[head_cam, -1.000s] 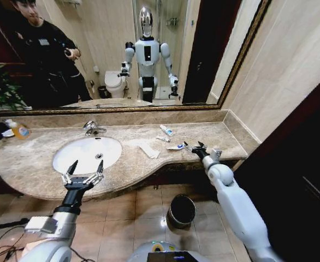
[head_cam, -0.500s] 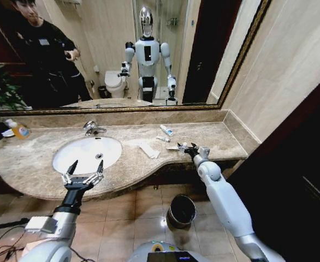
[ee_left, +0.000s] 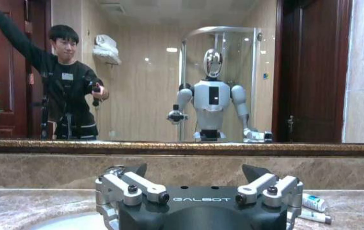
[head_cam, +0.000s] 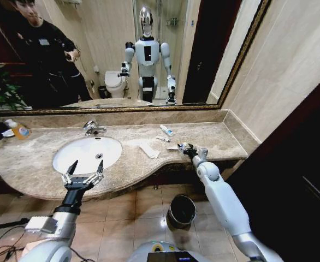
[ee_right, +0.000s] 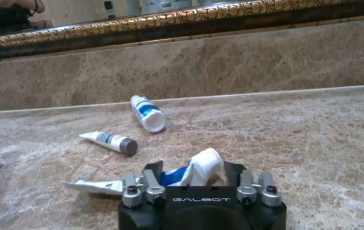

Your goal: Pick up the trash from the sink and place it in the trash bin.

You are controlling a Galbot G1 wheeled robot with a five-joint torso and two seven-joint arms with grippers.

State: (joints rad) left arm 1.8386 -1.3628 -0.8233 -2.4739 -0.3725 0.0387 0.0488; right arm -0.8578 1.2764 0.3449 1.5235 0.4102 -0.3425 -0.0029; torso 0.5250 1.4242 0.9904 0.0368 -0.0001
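Right gripper (head_cam: 183, 148) at frame centre, closing on blue-white tube (ee_right: 194, 173); shifted left since earlier. Left gripper (head_cam: 82, 173) released, unmoved.

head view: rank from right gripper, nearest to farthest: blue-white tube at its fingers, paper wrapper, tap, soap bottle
From the right gripper, on the counter right of the basin:
1. Blue-white tube, right at its fingertips.
2. Paper wrapper, flat on the marble between gripper and basin.
3. Tap, at the basin's back edge.
4. Soap bottle, far left end of the counter by the mirror.
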